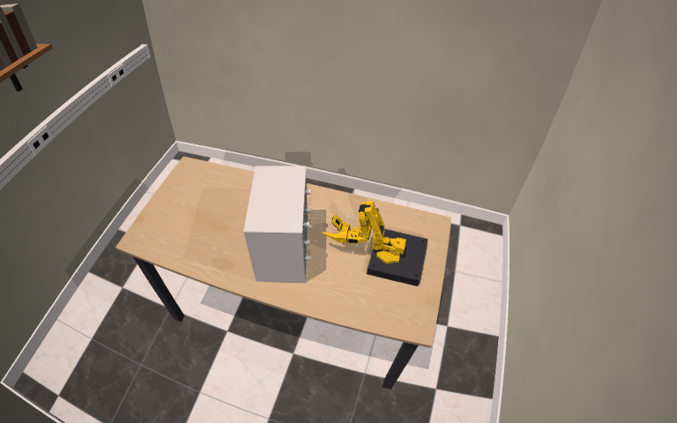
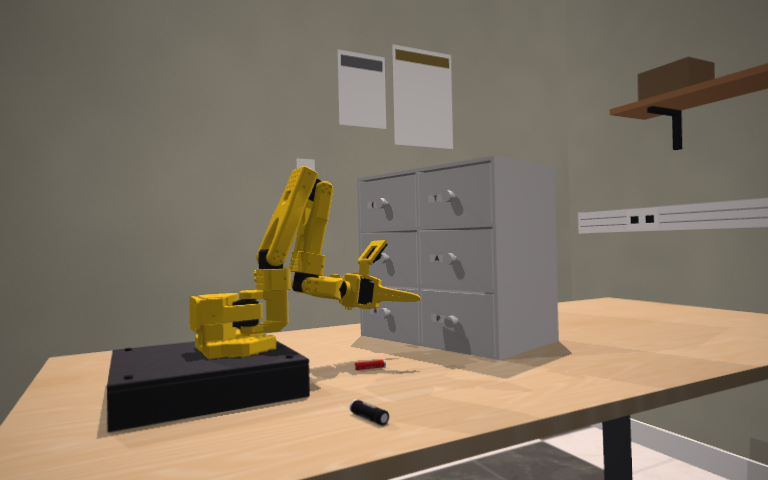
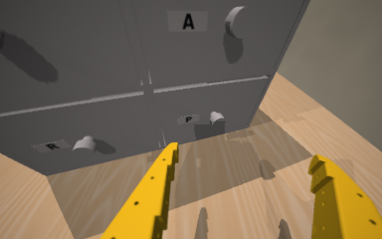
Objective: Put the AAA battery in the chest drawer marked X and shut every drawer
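A small red cylinder with a silvery end (image 2: pixel 369 365), apparently the AAA battery, lies on the table below the arm; the top view does not show it. The grey chest (image 1: pixel 276 199) (image 2: pixel 526 254) (image 3: pixel 65 100) stands upright, all visible drawers shut. T, A and P are the right column in the exterior view, R the bottom left. The top-left label is unclear and the middle-left label is hidden behind the gripper, so I cannot tell which is X. My gripper (image 1: pixel 329 225) (image 2: pixel 402 270) (image 3: pixel 245 151) is open and empty, in front of the chest, above the table.
A thicker black cylinder with a silvery end (image 2: pixel 369 412) lies on the table (image 1: pixel 349 304) (image 2: pixel 509 396) nearer the front edge than the red one. Round white knobs stick out from the drawers. The arm's black base (image 1: pixel 399 271) (image 2: pixel 209 396) stands opposite the chest fronts.
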Robot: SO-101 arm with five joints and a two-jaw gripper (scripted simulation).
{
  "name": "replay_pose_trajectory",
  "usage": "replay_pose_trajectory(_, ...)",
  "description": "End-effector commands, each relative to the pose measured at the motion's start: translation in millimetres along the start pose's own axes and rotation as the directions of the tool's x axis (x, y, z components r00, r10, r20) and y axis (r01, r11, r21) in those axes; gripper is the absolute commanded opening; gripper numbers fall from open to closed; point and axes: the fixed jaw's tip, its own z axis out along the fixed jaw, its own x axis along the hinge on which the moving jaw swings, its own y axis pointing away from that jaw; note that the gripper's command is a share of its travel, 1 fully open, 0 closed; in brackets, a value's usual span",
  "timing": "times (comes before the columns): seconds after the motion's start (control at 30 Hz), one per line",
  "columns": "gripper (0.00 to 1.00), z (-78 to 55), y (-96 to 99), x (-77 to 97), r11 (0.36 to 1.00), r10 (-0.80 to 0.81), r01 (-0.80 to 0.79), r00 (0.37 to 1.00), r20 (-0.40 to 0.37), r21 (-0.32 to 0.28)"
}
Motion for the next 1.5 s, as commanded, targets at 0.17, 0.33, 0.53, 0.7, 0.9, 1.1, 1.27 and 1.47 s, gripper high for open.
replay_pose_trajectory(0.17, 0.5, -1.0, -3.1, 2.1, 1.0, 0.01, -0.01, 1.0, -0.008, 0.013)
replay_pose_trajectory(0.33, 0.5, -1.2, -3.9, 2.8, 1.0, 0.01, -0.01, 1.0, -0.011, 0.017)
replay_pose_trajectory(0.53, 0.5, -1.5, -4.8, 3.5, 1.0, 0.011, -0.01, 1.0, -0.014, 0.02)
replay_pose_trajectory(0.7, 0.5, -1.6, -5.2, 3.9, 1.0, 0.011, -0.011, 1.0, -0.015, 0.022)
replay_pose_trajectory(0.9, 0.5, -1.7, -5.7, 4.4, 1.0, 0.011, -0.011, 1.0, -0.017, 0.024)
replay_pose_trajectory(1.1, 0.5, -1.7, -5.7, 4.4, 1.0, 0.011, -0.011, 1.0, -0.017, 0.024)
replay_pose_trajectory(1.27, 0.5, -1.7, -5.7, 4.4, 1.0, 0.011, -0.011, 1.0, -0.017, 0.024)
replay_pose_trajectory(1.47, 0.5, -1.7, -5.7, 4.4, 1.0, 0.011, -0.011, 1.0, -0.017, 0.024)
